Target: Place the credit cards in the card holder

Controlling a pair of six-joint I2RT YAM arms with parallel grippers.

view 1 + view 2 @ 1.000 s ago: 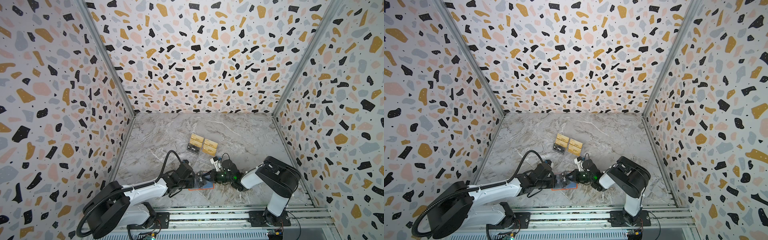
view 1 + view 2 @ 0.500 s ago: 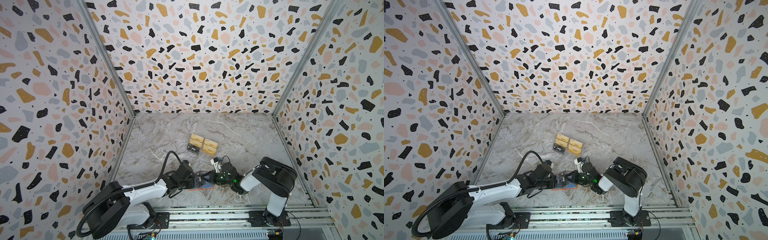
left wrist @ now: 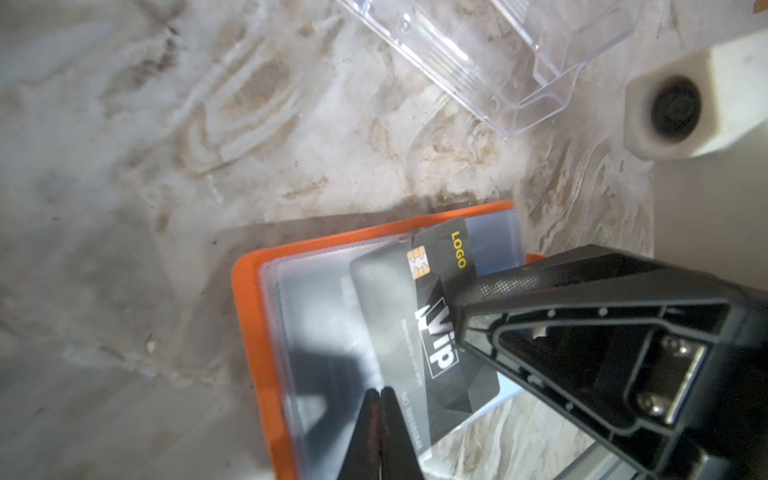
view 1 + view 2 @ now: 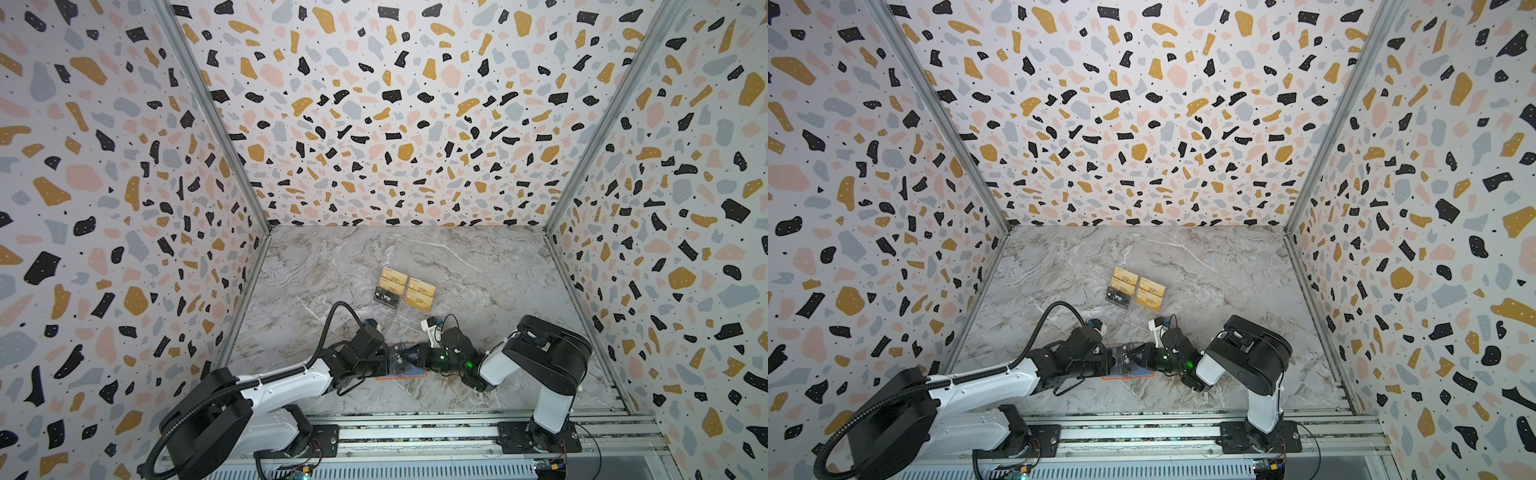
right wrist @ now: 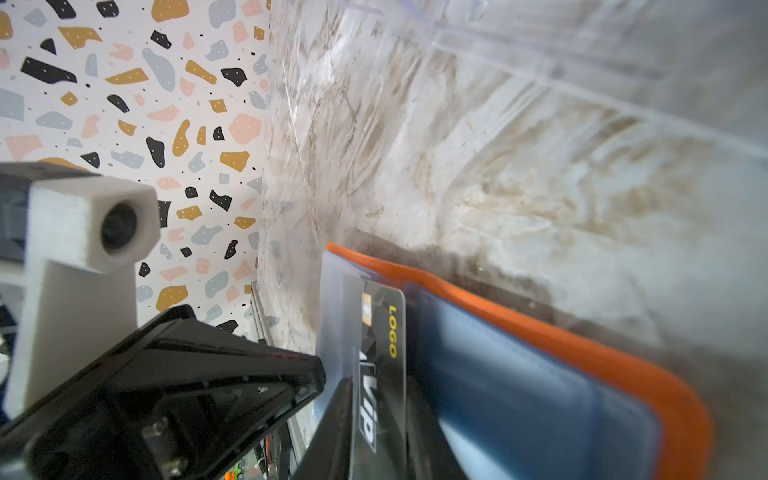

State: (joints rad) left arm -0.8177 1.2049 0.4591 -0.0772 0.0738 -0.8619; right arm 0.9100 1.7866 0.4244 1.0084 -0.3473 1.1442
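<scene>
Since one second earlier, my right arm's elbow [image 4: 548, 353] had shifted slightly toward 9 o'clock. Both grippers had stayed at the card holder [image 3: 255, 332], which lay open at 6 o'clock on the table [image 4: 332, 291].

My right gripper [image 5: 378, 390] had its jaws slightly apart with the black credit card [image 3: 432, 340] between them; I could not confirm contact. The card's leading end sat under a clear sleeve [image 3: 324, 316].

My left gripper [image 3: 380, 392] was closed to a hairline at the sleeve edge; I could not tell whether it pinched film.

The remaining credit cards [image 4: 420, 293] stood in the clear stand [image 3: 498, 50], at 12 o'clock from the holder.
</scene>
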